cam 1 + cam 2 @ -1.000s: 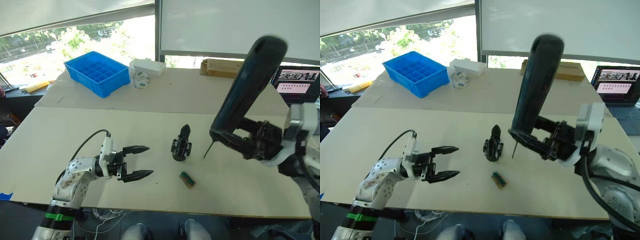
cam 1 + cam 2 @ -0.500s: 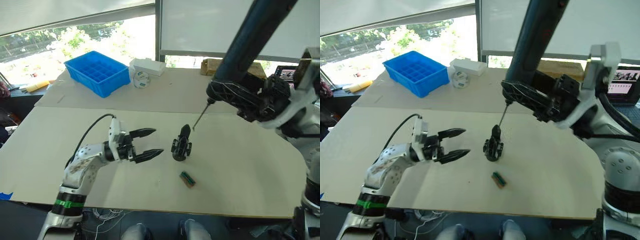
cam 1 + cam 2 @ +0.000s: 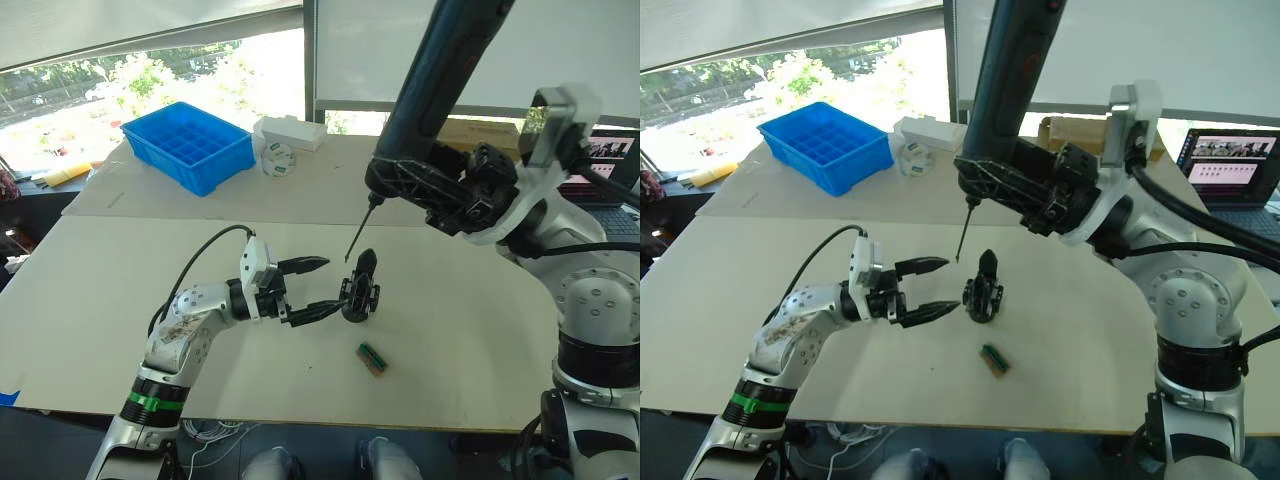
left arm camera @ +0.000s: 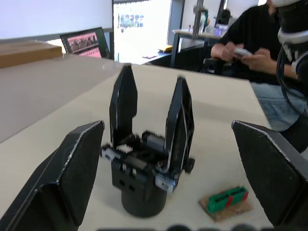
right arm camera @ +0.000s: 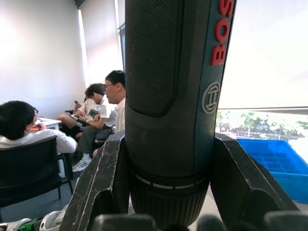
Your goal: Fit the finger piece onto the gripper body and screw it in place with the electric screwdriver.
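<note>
The right tool is clamped around the electric screwdriver, which slants from the upper centre of the frame down to a thin bit whose tip hangs just above the gripper body. The gripper body stands upright on the table at centre frame, with two black fingers rising from its round base in the left wrist view. The left tool, spread wide, points at it from the left with the lower fingertip just beside it; a small green-and-brown block lies below.

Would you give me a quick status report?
Left gripper open beside gripper body. Right gripper shut on electric screwdriver, bit above body. Nothing in the way.
</note>
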